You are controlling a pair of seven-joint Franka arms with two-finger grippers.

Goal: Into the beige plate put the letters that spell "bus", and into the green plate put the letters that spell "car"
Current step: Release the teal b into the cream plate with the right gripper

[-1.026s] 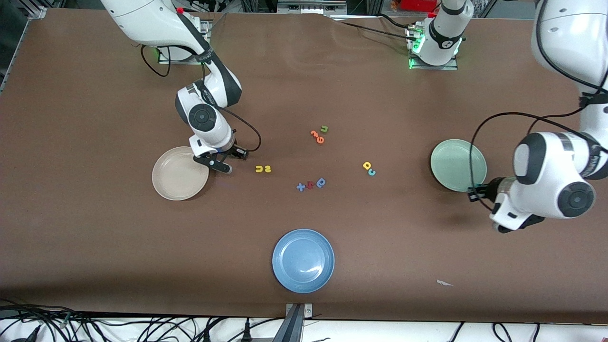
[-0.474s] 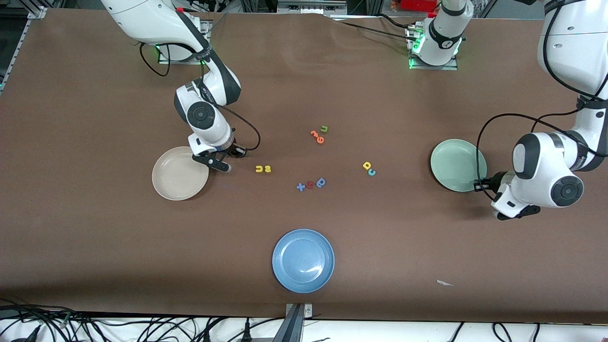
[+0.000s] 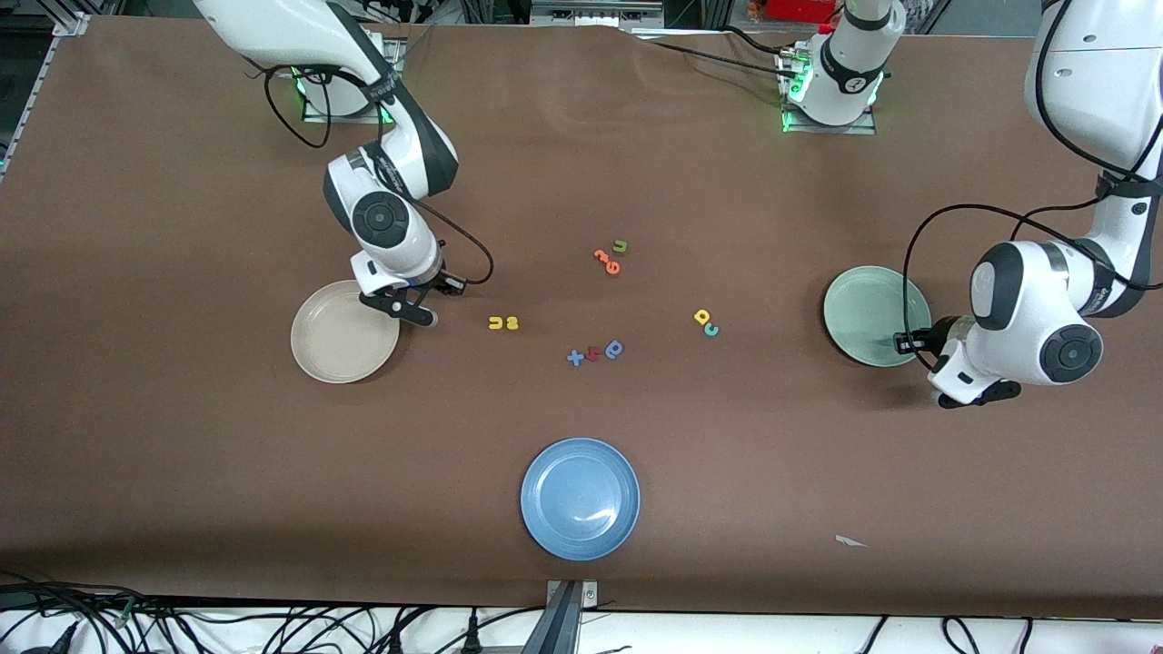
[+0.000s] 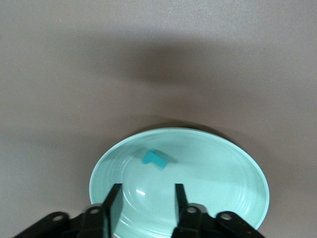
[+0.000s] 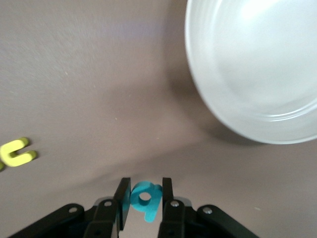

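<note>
shifted plateward, right gripper [image 5: 144,198] clamps teal "b" [image 5: 145,199]; release only above beige plate [image 3: 338,341]; left gripper [image 4: 144,201] open over green plate [image 4: 223,173].

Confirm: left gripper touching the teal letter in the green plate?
Apart. The left wrist view shows the left gripper open, its fingers clear of the teal letter, which lies loose inside the green plate.
</note>
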